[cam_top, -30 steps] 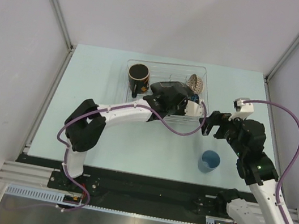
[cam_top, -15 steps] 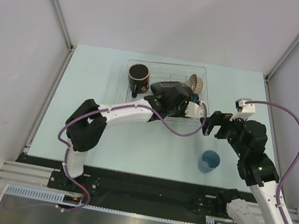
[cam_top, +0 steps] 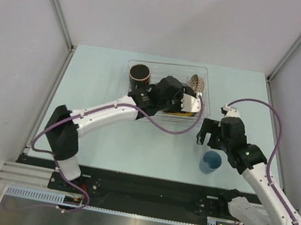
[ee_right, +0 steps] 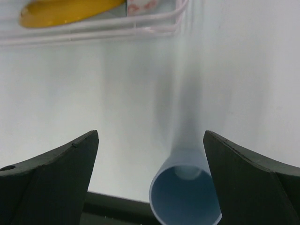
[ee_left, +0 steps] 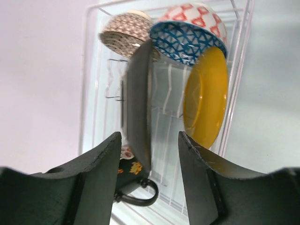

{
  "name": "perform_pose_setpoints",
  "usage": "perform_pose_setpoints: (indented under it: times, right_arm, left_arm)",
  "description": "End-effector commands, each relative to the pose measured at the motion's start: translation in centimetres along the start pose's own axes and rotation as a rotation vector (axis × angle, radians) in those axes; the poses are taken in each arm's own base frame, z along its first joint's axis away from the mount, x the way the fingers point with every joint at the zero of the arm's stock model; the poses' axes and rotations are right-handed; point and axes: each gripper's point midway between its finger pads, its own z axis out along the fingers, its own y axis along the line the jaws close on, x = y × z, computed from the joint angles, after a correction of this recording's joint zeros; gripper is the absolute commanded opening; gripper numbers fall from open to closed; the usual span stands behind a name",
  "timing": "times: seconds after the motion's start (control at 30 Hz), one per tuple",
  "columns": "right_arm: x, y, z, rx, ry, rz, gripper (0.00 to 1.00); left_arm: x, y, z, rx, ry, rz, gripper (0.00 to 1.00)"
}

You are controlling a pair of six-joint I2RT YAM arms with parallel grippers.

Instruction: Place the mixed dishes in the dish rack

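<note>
currently right tool (ee_right: 151, 136) spread near cup (ee_right: 185, 187): centre before closing. left tool (ee_left: 150, 138) part open, raised above plate (ee_left: 138, 93) standing in rack (cam_top: 170, 65).

Partly off-frame: light blue cup (ee_right: 186, 197)

Plate (ee_left: 138, 103), saucer (ee_left: 205, 96), bowls (ee_left: 190, 40), mug (cam_top: 140, 73) in rack (ee_left: 98, 117); cup (cam_top: 210, 162) on table (cam_top: 96, 92), near rack's right-front corner.

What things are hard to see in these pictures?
Black plate, left wrist view: edge-on, face hidden.
Light blue cup, right wrist view: bottom edge cuts its rim; side blurred.
Dark cup, left wrist view: mostly behind the left end effector.
Yellow saucer, right wrist view: cut by top edge.
</note>
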Motion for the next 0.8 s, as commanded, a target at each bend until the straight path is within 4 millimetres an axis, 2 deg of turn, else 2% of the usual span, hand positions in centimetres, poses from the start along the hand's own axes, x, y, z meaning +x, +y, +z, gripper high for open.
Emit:
perform_pose_setpoints:
  times: [0.0,0.07,0.17,0.2,0.33,0.47,0.77]
  right_arm:
    - [0.5,-0.1,-1.5,0.044,0.017,0.069,1.0]
    - [1.1,0.3,-1.7,0.027,0.052,0.071,1.0]
    - [3.5,1.0,-2.0,0.029,0.178,0.067,1.0]
    - [3.6,1.4,-2.3,0.025,0.197,0.077,1.0]
    - [6.4,2.7,-2.9,0.056,0.295,0.087,1.0]
    - [5.9,2.7,-2.0,0.097,0.256,0.077,1.0]
    - [8.0,2.3,0.4,0.181,0.301,0.074,1.0]
  left_arm:
    - [-1.0,0.6,-3.2,-0.012,-0.04,-0.037,0.56]
    - [-0.8,0.5,-3.6,-0.016,-0.04,-0.041,0.56]
    - [-0.5,0.7,-4.3,-0.024,-0.038,-0.046,0.56]
    - [-0.5,0.8,-4.6,-0.027,-0.042,-0.052,0.56]
    - [-0.1,1.9,-5.5,-0.044,-0.04,-0.086,0.56]
    - [1.6,3.4,-6.1,-0.064,-0.015,-0.134,0.56]
    - [3.3,4.3,-8.5,-0.111,-0.015,-0.148,0.55]
